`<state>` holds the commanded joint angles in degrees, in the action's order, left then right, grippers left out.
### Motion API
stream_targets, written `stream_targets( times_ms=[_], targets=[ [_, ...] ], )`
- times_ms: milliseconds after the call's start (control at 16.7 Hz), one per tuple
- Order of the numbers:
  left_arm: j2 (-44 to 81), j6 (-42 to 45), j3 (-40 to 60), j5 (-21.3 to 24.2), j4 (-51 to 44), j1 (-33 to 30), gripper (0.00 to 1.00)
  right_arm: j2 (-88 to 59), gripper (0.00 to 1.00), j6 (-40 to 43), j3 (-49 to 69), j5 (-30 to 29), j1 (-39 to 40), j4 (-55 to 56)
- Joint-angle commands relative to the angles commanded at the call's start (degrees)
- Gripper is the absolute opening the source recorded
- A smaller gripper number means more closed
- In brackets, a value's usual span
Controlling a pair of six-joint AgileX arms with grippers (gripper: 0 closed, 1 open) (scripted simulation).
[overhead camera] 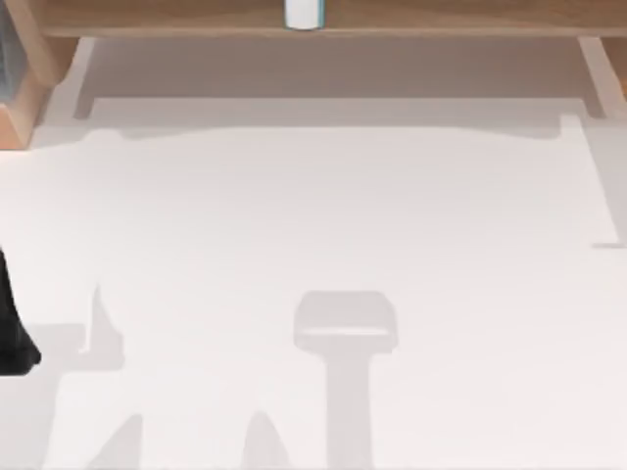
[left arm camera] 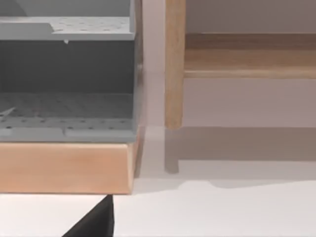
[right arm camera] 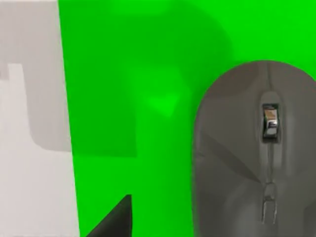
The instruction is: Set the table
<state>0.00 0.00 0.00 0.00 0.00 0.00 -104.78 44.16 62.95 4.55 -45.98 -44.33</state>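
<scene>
The table [overhead camera: 313,225] is a broad plain white top crossed by soft shadows. A dark part of my left arm [overhead camera: 12,328] stands at its left edge. In the left wrist view, a black part of my left gripper [left arm camera: 95,222] hangs over the white top, in front of a wooden-based grey rack [left arm camera: 66,103]. In the right wrist view, a black part of my right gripper [right arm camera: 116,219] hovers above a bright green mat [right arm camera: 133,98], beside a grey computer mouse [right arm camera: 237,163] lying on that mat. Nothing shows in either gripper.
A wooden shelf [overhead camera: 313,24] runs along the table's far edge, with a white and teal cylinder [overhead camera: 304,12] on it. A wooden post [left arm camera: 174,64] stands right of the grey perforated rack. The green mat's edge meets the white tabletop [right arm camera: 29,173].
</scene>
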Motion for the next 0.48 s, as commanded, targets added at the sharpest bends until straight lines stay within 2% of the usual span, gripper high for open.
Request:
stream_targets(
  times_ms=[480],
  targets=[
    [0.0, 0.0, 0.0, 0.0, 0.0, 0.0, 1.00, 0.3, 1.00, 0.2, 0.0, 0.1, 0.0, 0.4]
  ],
)
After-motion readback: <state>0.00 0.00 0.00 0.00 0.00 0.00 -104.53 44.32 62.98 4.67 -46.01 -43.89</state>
